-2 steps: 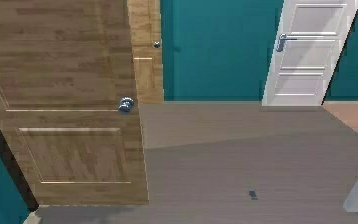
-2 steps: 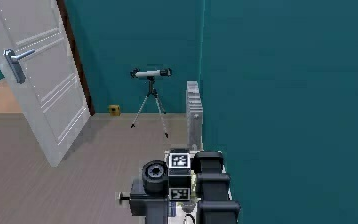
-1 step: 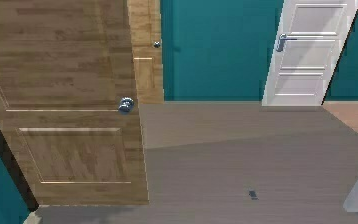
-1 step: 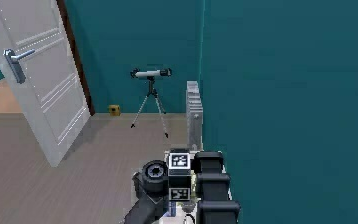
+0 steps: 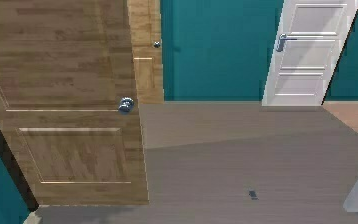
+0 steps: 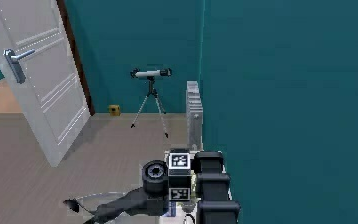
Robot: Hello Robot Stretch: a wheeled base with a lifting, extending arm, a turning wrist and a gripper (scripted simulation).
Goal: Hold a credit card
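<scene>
A small dark flat thing (image 5: 253,194) lies on the grey-brown floor, low and right of the middle in the forward view; it is too small to name. At the arm side view's bottom the arm ends in two white marker squares (image 6: 179,170). The gripper (image 6: 77,206) reaches left from them, low over the floor. Only bare floor lies behind its fingers, so it holds nothing.
An open wooden door (image 5: 67,110) with a round knob (image 5: 126,104) stands at the forward view's left, and a white door (image 5: 307,50) in the teal wall at its right. In the arm side view are an open white door (image 6: 32,75), a telescope on a tripod (image 6: 150,80), a white ribbed panel (image 6: 193,115) and a small yellow thing (image 6: 114,110).
</scene>
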